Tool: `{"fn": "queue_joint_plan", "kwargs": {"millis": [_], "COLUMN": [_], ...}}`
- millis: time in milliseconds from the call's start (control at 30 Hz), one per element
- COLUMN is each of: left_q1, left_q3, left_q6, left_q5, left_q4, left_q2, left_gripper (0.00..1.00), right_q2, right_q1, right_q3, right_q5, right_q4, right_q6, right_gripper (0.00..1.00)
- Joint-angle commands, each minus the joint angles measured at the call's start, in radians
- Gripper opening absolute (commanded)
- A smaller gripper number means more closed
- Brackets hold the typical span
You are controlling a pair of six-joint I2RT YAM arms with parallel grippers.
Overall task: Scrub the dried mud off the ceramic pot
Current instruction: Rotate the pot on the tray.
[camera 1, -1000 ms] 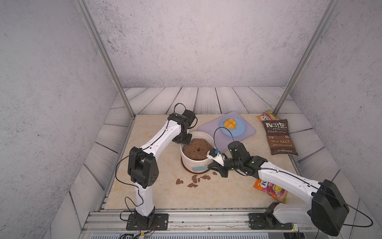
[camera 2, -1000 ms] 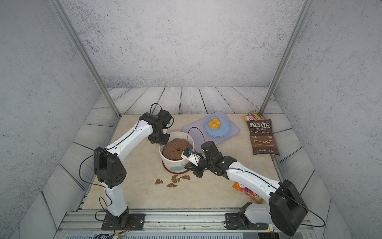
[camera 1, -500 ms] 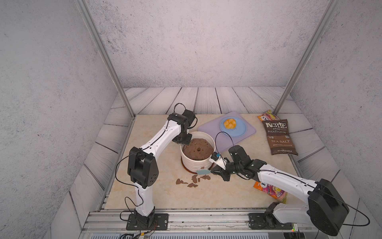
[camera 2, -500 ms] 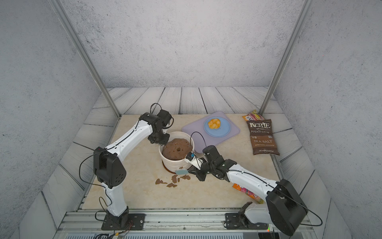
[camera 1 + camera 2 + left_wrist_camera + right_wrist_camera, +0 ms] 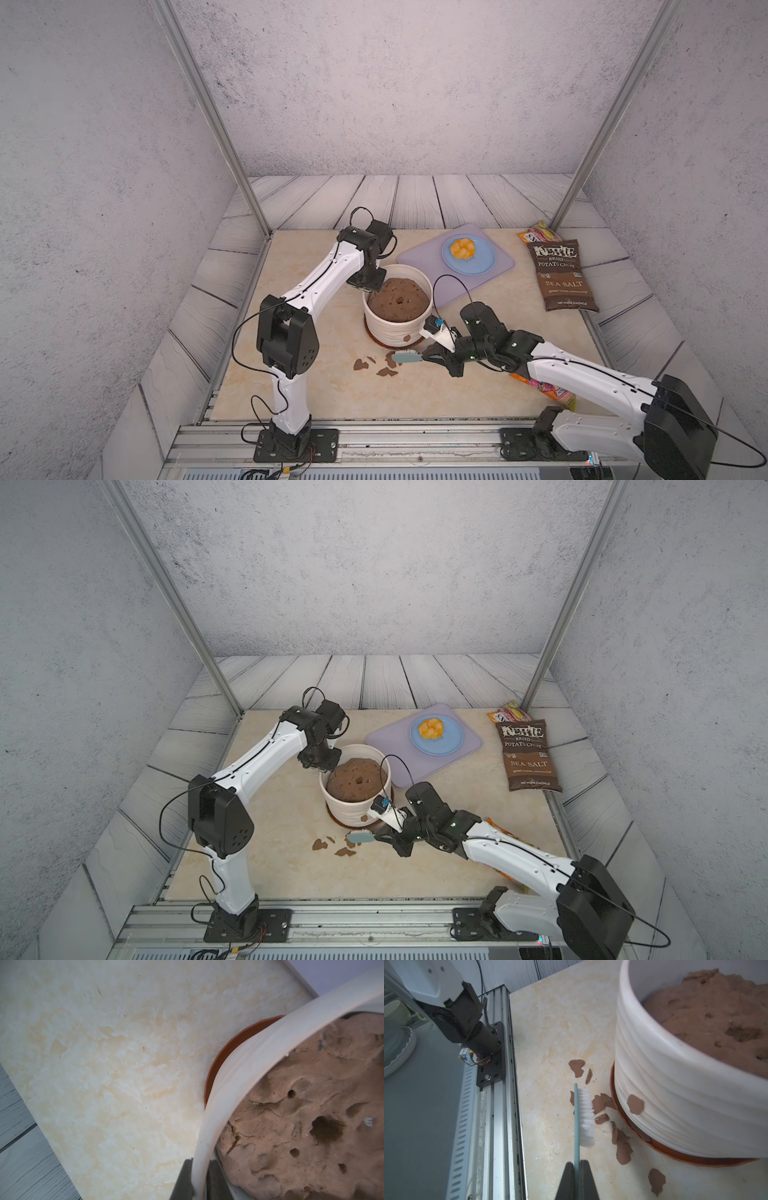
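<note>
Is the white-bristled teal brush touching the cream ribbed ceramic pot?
No: a strip of table shows between the brush and the pot.

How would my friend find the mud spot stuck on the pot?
Find the big white ribbed pot full of brown soil in the middle of the table. Look low on its side facing the brush. That one brown patch clings to the wall, while the other flakes lie flat on the table.

I'm reading just one clear label: the brown chip bag (image 5: pixel 562 275), lying flat at the table's right edge, is showing "KETTLE BRAND POTATO CHIPS" and lower down "SEA SALT" in both top views. I'm finding its fine print, the small packet (image 5: pixel 539 236) behind it and the colourful wrapper (image 5: pixel 545 389) too small to read.
</note>
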Motion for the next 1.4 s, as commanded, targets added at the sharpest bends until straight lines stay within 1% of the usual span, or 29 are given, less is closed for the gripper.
{"fn": "queue_joint_plan", "kwargs": {"millis": [0, 67, 167, 300, 467, 567, 633, 800, 867, 967, 1100, 1267, 1367], "left_q1": [-0.004, -0.004, -0.004, -0.004, -0.004, -0.004, -0.004, -0.004, -0.004, -0.004, -0.004, -0.004, -0.003], "left_q3": [-0.028, -0.031, -0.032, -0.033, -0.036, -0.04, -0.048, -0.051, -0.051, -0.047, -0.031, -0.016, -0.014], "left_q6": [0.116, 0.115, 0.116, 0.122, 0.132, 0.135, 0.137, 0.136, 0.138, 0.143, 0.149, 0.152, 0.149], "left_q5": [-0.085, -0.082, -0.076, -0.078, -0.072, -0.07, -0.065, -0.056, -0.053, -0.058, -0.061, -0.068, -0.075], "left_q4": [-0.079, -0.079, -0.081, -0.081, -0.081, -0.078, -0.07, -0.061, -0.059, -0.056, -0.057, -0.061, -0.058], "left_q2": [0.042, 0.043, 0.042, 0.037, 0.033, 0.032, 0.029, 0.031, 0.034, 0.035, 0.042, 0.046, 0.046], "left_gripper": [0.02, 0.02, 0.02, 0.02, 0.02, 0.02, 0.02, 0.02, 0.02, 0.03, 0.04, 0.06, 0.09], "right_q2": [-0.04, -0.02, 0.029, 0.08, 0.137, 0.16, 0.156, 0.168, 0.165, 0.15, 0.108, 0.039, 0.008], "right_q1": [0.0, -0.016, -0.047, -0.084, -0.157, -0.172, -0.191, -0.203, -0.203, -0.194, -0.151, -0.051, 0.001], "right_q3": [0.049, 0.079, 0.125, 0.146, 0.145, 0.133, 0.105, 0.083, 0.062, 0.016, -0.03, -0.028, -0.032], "right_q5": [0.059, 0.075, 0.041, 0.03, -0.006, 0.014, 0.005, -0.008, -0.034, -0.078, -0.067, -0.054, -0.055], "right_q4": [-0.031, -0.038, -0.052, -0.019, 0.002, -0.014, 0.028, 0.02, 0.025, 0.043, 0.041, 0.021, 0.041], "right_q6": [-0.009, -0.046, -0.078, -0.086, -0.093, -0.093, -0.07, -0.062, -0.049, -0.021, -0.001, 0.046, 0.103], "right_gripper": [0.0, 0.0, 0.0, 0.0, 0.0, 0.0, 0.0, 0.0, 0.0, 0.0, 0.0, 0.0, 0.0]}}
